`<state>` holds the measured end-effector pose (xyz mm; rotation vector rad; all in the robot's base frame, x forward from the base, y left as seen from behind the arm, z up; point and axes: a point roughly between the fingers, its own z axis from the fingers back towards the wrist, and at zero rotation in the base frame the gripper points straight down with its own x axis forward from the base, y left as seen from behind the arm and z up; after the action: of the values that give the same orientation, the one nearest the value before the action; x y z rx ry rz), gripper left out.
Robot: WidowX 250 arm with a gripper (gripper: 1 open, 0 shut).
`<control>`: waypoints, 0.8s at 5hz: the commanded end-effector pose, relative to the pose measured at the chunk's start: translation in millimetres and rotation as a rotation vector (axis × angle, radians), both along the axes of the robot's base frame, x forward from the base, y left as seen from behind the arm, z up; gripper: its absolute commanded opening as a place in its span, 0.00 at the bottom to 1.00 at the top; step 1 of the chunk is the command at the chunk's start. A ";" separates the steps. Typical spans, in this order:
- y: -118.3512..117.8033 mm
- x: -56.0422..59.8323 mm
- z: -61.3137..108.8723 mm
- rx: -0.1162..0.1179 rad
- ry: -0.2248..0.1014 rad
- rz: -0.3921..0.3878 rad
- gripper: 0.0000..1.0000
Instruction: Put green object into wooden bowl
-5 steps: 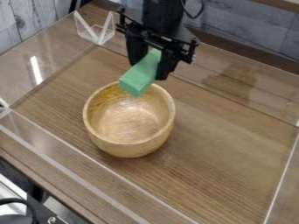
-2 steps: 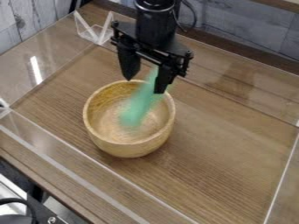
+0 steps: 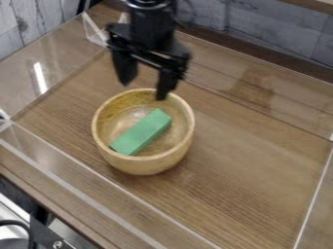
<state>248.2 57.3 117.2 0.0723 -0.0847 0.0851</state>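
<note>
Lying inside the wooden bowl (image 3: 143, 160), the green object (image 3: 140, 131) is resting with its long axis running from the near-left wall up toward the far-right rim, while the gripper (image 3: 143, 83) is hanging spread and empty just above that far rim, pointing straight down.

Lab test bench, wooden tabletop (image 3: 247, 146), clear acrylic walls (image 3: 156, 209), robot arm (image 3: 147, 24)

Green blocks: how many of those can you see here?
1. The green object lies inside the wooden bowl, on the wooden table, just below the open gripper. No other shows in this single view.
</note>
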 end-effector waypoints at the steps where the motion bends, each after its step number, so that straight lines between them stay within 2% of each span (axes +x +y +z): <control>1: 6.0 -1.5 5.1 -0.043 -0.024 -0.085 1.00; 2: 6.8 -3.0 -2.8 -0.056 -0.009 -0.123 1.00; 4: 11.5 -6.1 -6.7 -0.070 0.010 -0.077 1.00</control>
<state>239.0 65.3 104.2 -0.0082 -0.0504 -0.0032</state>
